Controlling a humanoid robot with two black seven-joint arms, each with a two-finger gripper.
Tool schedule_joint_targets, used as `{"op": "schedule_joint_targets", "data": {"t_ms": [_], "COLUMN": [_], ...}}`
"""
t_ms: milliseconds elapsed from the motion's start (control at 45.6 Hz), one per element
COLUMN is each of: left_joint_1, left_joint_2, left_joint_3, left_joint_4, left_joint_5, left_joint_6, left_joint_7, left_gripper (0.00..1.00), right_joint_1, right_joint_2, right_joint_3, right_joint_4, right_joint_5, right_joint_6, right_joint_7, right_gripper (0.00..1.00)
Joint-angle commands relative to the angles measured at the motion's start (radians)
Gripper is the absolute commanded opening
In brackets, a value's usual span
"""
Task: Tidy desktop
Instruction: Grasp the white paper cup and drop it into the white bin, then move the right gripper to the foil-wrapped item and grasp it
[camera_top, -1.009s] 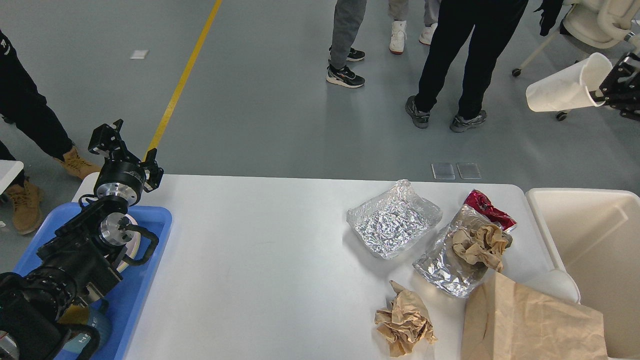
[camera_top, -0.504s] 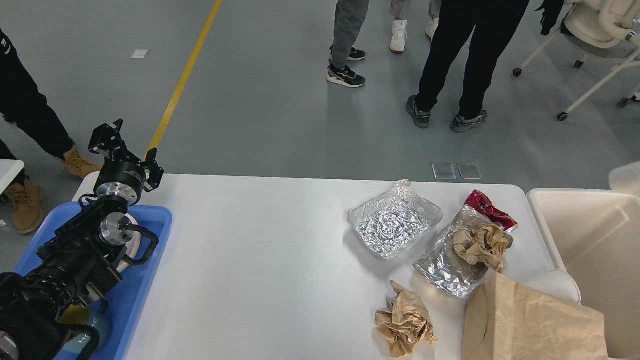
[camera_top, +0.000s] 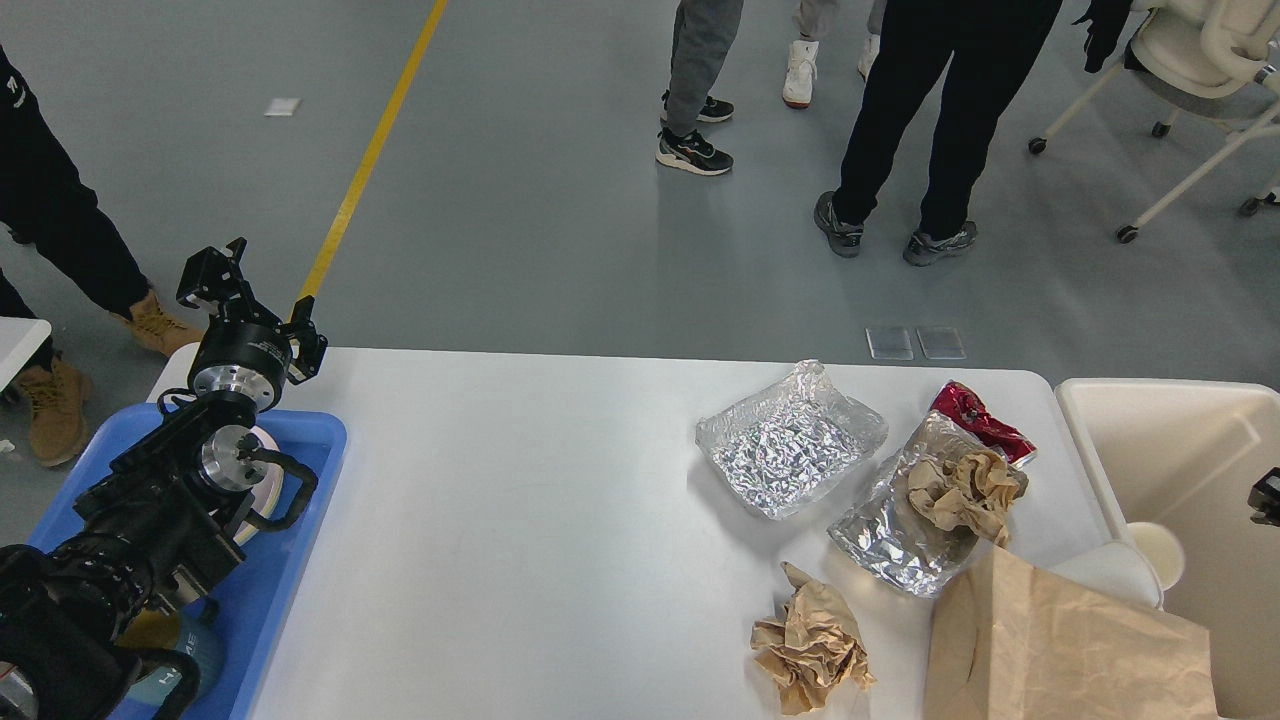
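Desktop (camera_top: 520, 520) filled the middle of the view — blue tray (camera_top: 290, 580) at its left end, cream bin (camera_top: 1180, 430) at its right. On its right half lay a brown paper bag (camera_top: 1060, 640), two foil sheets (camera_top: 785, 440), crumpled paper (camera_top: 810, 640). Left gripper (camera_top: 245, 290) hung over the far-left corner, fingers spread, holding nothing — right gripper (camera_top: 1265, 497), a dark sliver at the frame edge, I could not tell.

Head view looks down over desktop (camera_top: 560, 520), seemingly near.

right pincer (camera_top: 1266, 497) cut off at frame edge.
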Motion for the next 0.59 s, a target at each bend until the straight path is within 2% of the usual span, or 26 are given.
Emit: {"op": "schedule_joint_targets", "data": {"t_ms": [0,132,263,570], "left_joint_1": [0.0,0.0,0.0,0.0], "left_joint_2": [0.0,0.0,0.0,0.0], "left_joint_3": [0.0,0.0,0.0,0.0], "left_joint_4": [0.0,0.0,0.0,0.0], "left_joint_5": [0.0,0.0,0.0,0.0], "left_joint_6": [0.0,0.0,0.0,0.0], "left_joint_7": [0.001,0.0,0.001,0.0], "left_gripper": [0.96,0.96,0.96,0.96], "right_joint_1": [-0.001,0.029,0.144,0.549], "right_joint_2": [0.014,0.043,0.069,0.238], "right_joint_3": [-0.007,-0.01,-0.048,-0.215], "right_joint_4": [-0.002,0.001,0.009,0.098], "right_joint_5": [0.0,0.0,0.002,0.005], "right_joint_6": [0.002,0.011,0.033,0.286], "right_joint_7": [0.0,0.0,-0.002,0.0], "right_gripper": [1.0,1.0,1.0,1.0]}}
